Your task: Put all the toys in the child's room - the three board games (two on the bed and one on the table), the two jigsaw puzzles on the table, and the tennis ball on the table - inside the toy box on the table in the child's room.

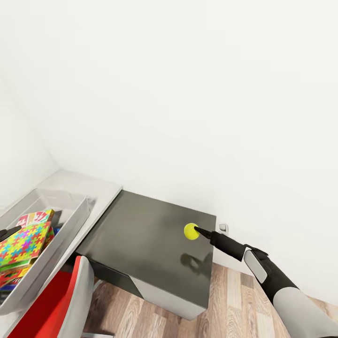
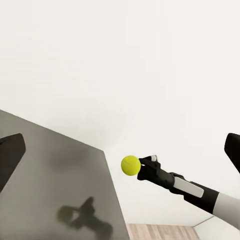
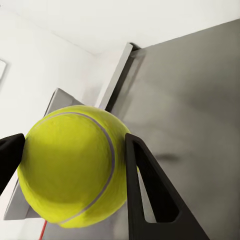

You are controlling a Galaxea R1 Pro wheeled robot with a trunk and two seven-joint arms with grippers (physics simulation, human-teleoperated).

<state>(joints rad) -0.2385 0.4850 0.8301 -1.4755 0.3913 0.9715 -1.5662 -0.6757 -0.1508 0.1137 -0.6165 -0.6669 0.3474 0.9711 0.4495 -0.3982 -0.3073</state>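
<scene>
Yellow-green tennis ball (image 1: 191,231) pinched between right gripper (image 1: 197,230) fingers, above dark table (image 1: 141,230); toy box (image 1: 70,220) far left holds puzzle (image 1: 26,242).

Bare dark table top (image 1: 141,230) ending short of the box (image 1: 70,220) rim; wall close behind.

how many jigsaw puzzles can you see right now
1: a mosaic jigsaw puzzle lies inside the toy box at the head view's left. A second may be hidden beneath it or out of frame.
</scene>
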